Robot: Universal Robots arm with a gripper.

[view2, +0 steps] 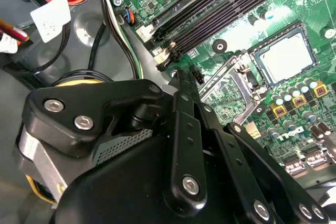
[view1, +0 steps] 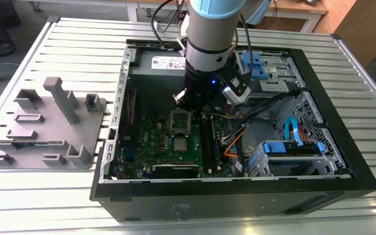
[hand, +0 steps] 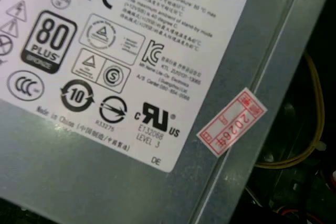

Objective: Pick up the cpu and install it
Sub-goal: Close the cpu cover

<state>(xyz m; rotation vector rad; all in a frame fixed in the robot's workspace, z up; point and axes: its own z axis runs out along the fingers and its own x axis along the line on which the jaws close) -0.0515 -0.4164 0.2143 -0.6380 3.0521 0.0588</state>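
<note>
The cpu [view1: 180, 144] is a small silver square lying flat in the motherboard socket, inside a dark frame, also seen in the second wrist view [view2: 287, 56]. The silver socket bracket [view1: 179, 120] stands swung open just beyond it [view2: 233, 80]. My gripper [view1: 186, 105] hangs inside the open computer case, above the bracket and apart from the cpu. In the second wrist view its black links run together to one tip [view2: 180, 76], shut with nothing in it.
The black case wall [view1: 240, 196] rings the motherboard. Memory slots [view1: 209, 137] and orange cables [view1: 230, 147] lie beside the socket. Blue drive cages [view1: 293, 147] stand at the exterior view's right. The power supply [hand: 105, 145] is close. A grey fixture plate [view1: 44, 127] lies left.
</note>
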